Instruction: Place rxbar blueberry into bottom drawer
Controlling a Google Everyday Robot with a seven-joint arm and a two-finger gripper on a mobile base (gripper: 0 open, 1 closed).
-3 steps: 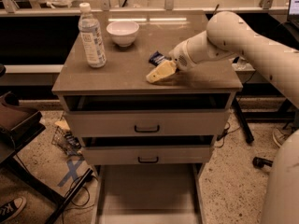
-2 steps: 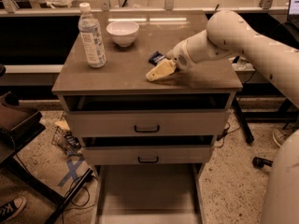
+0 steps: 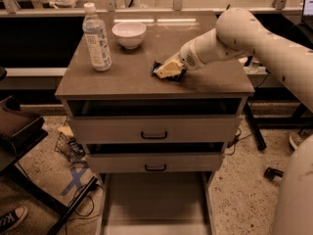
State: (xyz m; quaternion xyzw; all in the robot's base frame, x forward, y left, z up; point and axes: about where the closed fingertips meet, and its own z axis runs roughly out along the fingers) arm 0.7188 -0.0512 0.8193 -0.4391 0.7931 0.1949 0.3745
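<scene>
The rxbar blueberry (image 3: 158, 65) lies on the cabinet top right of centre; only a dark edge of its wrapper shows, and the rest is hidden under my gripper. My gripper (image 3: 166, 70), pale yellow at its tip, sits low on the cabinet top directly over the bar. The arm reaches in from the right. The bottom drawer (image 3: 154, 199) is pulled out at the foot of the cabinet, and its pale floor is bare.
A water bottle (image 3: 97, 37) stands at the left of the cabinet top (image 3: 127, 77), with a white bowl (image 3: 129, 34) behind it. Two drawers with black handles (image 3: 154, 134) are slightly ajar. A dark chair (image 3: 17, 126) and cables (image 3: 73, 180) are on the floor to the left.
My gripper has closed, staying over the bar. The bar has shifted slightly toward the front edge; nothing else has moved.
</scene>
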